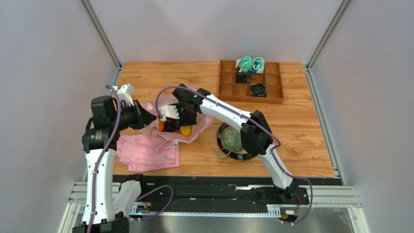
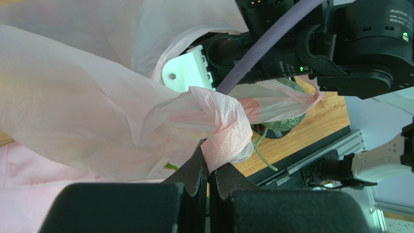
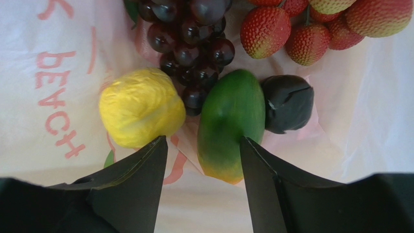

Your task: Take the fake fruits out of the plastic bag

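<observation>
The pink plastic bag (image 1: 203, 121) lies left of centre, its mouth held up. My left gripper (image 2: 209, 151) is shut on a bunched fold of the plastic bag (image 2: 73, 111); from above the left gripper (image 1: 147, 119) sits at the bag's left edge. My right gripper (image 3: 203, 141) reaches inside, open. A green fruit (image 3: 232, 121) lies between its fingers, against the right one. A yellow lemon (image 3: 141, 107) rests by the left fingertip. Dark grapes (image 3: 189, 39), red berries (image 3: 272, 29) and a dark piece (image 3: 289, 102) lie beyond. The netted melon (image 1: 232, 138) sits outside on a black plate.
A folded pink cloth (image 1: 146, 151) lies under and in front of the bag. A wooden compartment tray (image 1: 227, 90) with teal and black items stands at the back right. The melon's black plate (image 1: 245, 156) is just right of the bag, under the right arm's forearm.
</observation>
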Controlling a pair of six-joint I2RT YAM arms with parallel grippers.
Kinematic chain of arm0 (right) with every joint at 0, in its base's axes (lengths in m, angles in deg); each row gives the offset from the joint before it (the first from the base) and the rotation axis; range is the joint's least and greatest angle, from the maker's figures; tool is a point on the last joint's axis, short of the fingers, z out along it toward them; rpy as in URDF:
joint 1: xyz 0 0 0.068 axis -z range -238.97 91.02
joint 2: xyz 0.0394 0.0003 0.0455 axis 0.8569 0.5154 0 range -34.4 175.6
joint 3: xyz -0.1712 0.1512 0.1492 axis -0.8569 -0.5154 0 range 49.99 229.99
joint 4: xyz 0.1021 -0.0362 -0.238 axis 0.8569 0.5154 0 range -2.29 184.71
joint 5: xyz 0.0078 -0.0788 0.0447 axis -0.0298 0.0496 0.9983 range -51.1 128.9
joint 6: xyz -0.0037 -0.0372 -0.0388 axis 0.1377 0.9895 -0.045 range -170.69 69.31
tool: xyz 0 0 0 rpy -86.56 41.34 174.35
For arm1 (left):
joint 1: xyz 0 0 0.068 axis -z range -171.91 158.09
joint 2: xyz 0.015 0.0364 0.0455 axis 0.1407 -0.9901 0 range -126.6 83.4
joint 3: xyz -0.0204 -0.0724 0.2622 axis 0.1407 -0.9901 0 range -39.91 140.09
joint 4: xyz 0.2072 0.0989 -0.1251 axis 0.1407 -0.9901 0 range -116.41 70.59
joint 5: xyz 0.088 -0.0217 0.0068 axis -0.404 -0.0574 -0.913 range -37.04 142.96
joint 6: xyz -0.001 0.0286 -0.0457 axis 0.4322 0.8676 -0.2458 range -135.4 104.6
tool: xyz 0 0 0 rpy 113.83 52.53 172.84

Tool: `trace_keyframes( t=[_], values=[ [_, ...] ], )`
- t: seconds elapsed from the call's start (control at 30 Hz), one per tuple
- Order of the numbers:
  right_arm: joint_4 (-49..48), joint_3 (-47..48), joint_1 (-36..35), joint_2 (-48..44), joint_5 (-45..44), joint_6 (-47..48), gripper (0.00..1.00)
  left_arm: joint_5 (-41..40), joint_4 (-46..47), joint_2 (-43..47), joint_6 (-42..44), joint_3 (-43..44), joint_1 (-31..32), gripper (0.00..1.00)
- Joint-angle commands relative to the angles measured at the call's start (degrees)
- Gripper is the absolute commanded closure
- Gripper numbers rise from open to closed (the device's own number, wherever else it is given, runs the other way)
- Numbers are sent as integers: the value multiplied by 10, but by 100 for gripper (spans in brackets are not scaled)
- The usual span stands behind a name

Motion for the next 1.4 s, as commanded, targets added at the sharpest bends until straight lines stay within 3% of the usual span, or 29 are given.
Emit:
trace_keyframes(
  t=[0.0, 0.13, 0.27, 0.3, 0.43, 0.6, 0.83, 0.87, 1.0, 1.23, 1.37],
  values=[
    [13, 50, -1, 25, -22, 20, 38, 15, 8, -2, 7, 5, -4, 100],
    [26, 85, 1, 61, -25, 26, 45, 16, 9, -3, 8, 1, -4, 100],
    [52, 101, 2, 71, -12, 38, 62, 17, 17, -5, 6, -6, -4, 100],
    [50, 98, 2, 70, -14, 38, 62, 17, 19, -5, 5, -7, -4, 100],
    [32, 80, 2, 71, -54, 15, 42, 19, 28, -6, 2, -7, -4, 100],
    [51, 88, -3, 92, -93, 17, 38, 21, 32, -4, -3, -8, -4, 100],
    [59, 104, -4, 94, -112, 17, 78, 20, 32, 1, -4, -10, -4, 100],
    [54, 107, -5, 86, -109, 14, 79, 19, 32, -1, -4, -11, -4, 100],
    [43, 91, -5, 15, -38, -19, 84, 18, 47, -1, -9, -13, -4, 100],
    [56, 3, -5, -169, 170, -80, 86, 14, 68, -13, -11, -7, -4, 100],
    [45, -29, -10, -221, 204, -128, 88, 13, 74, -24, -11, 2, -4, 100]
  ],
)
